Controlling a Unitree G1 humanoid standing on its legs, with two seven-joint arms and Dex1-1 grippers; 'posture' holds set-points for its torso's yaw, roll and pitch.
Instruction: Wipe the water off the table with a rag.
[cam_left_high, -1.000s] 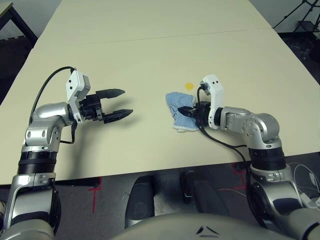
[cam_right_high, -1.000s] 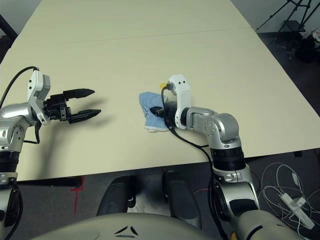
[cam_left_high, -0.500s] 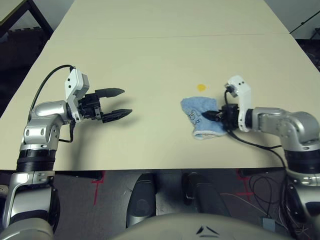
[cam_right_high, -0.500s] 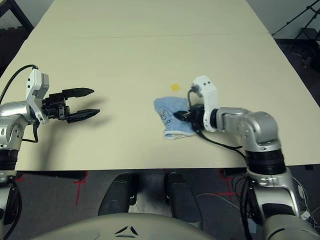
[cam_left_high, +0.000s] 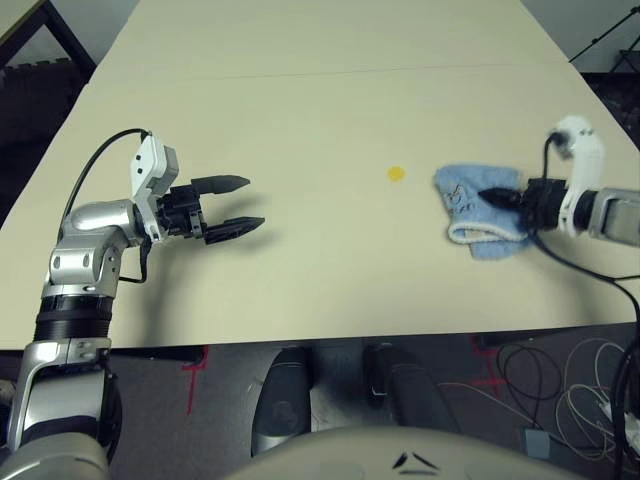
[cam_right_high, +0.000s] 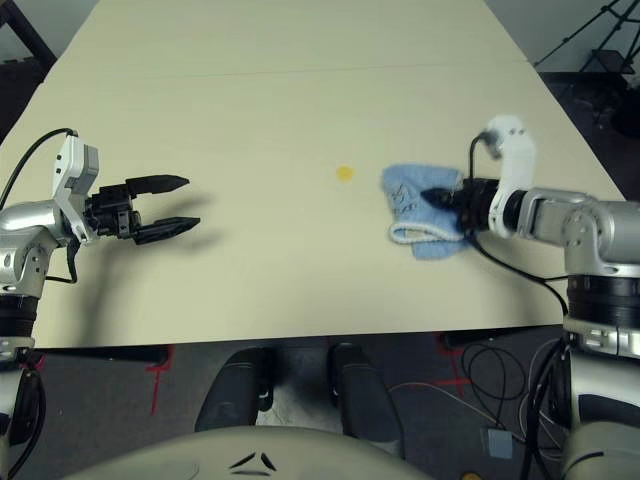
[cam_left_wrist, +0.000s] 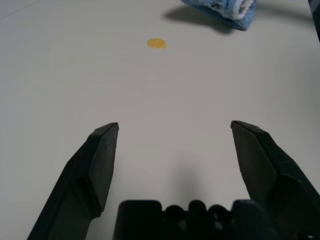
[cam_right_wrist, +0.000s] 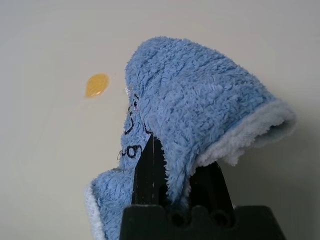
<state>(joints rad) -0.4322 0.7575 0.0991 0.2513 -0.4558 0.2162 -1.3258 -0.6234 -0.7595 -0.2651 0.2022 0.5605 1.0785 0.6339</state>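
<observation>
the right gripper (cam_right_high: 447, 199) pinches the rag (cam_right_high: 420, 212) near the table's (cam_left_high: 300, 110) right edge, the rag's long axis running toward the near edge, white hem nearest. the water (cam_left_high: 397, 174) lies mid-table, apart. the left gripper (cam_left_high: 240, 204) hovers wide, empty.

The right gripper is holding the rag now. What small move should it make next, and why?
Probably sweep the right gripper toward the robot's left, dragging the rag over the water. The rag is pinched in its fingers, but lies beside the yellow spot, apart from it.
</observation>
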